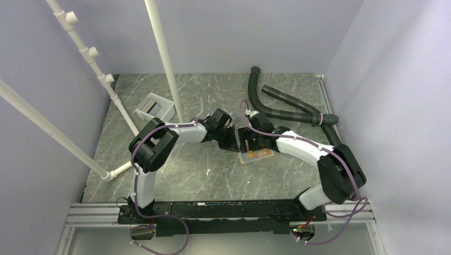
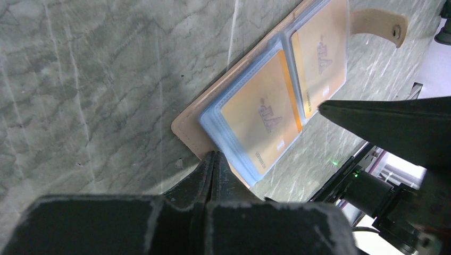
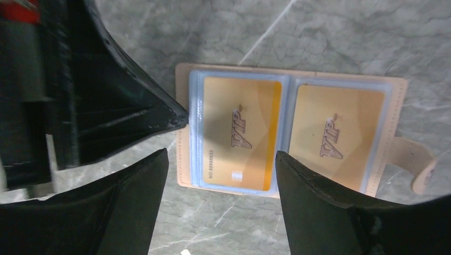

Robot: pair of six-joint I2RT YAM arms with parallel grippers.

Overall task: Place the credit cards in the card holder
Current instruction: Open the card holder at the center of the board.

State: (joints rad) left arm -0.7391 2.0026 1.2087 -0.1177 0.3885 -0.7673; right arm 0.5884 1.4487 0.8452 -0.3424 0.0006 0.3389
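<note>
The card holder (image 3: 399,111) lies open near the middle of the bench (image 1: 213,175), slightly toward its near edge. Two glossy golden credit cards (image 3: 242,133) sit in its clear, floppy sleeves (image 3: 195,127). The left tool (image 2: 211,156), closed on nothing, rests its tip at the tan, leathery border. The right tool (image 3: 222,154) hovers wide open and empty. The step is probably seating the cards: pin the border firmly and push the stiff card edges gently, as the marble-patterned surface looks slick.
</note>
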